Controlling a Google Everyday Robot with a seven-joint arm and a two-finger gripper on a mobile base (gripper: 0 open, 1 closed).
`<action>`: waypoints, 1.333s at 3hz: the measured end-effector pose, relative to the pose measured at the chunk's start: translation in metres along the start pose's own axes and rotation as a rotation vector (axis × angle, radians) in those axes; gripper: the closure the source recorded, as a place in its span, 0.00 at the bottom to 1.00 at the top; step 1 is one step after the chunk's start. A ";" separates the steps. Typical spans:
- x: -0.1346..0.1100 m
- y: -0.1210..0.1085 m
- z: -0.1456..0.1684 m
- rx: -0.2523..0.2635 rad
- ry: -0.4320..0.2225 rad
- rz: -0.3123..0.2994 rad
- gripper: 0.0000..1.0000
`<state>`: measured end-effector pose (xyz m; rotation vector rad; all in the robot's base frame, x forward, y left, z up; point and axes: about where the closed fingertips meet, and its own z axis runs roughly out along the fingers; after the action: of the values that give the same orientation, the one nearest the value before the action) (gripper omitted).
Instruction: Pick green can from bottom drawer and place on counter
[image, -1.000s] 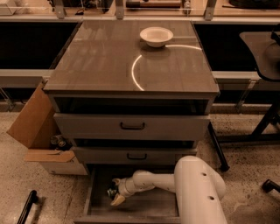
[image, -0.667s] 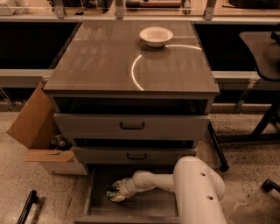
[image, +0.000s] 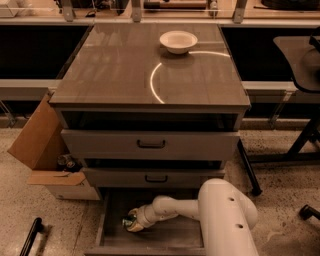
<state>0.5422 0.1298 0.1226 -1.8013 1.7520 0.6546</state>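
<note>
The bottom drawer is pulled open at the bottom of the view. The green can lies on its side in the drawer's left part, its silvery end facing left. My white arm reaches down into the drawer from the right, and my gripper is at the can, closed around it. The counter is the glossy slab on top of the cabinet, above the drawers.
A white bowl stands near the counter's back edge, just right of centre. Two grey drawer fronts with black handles sit between counter and bottom drawer. An open cardboard box stands left of the cabinet. A black table leg is at the right.
My gripper has shifted slightly left and down in the drawer and has closed on the can. The rest of the arm has barely moved.
</note>
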 end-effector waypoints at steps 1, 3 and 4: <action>0.000 0.000 0.000 0.000 0.000 0.000 1.00; -0.001 0.000 -0.001 0.000 0.000 0.000 1.00; -0.001 0.000 -0.001 0.000 0.000 0.000 1.00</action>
<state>0.5422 0.1298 0.1244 -1.8013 1.7519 0.6546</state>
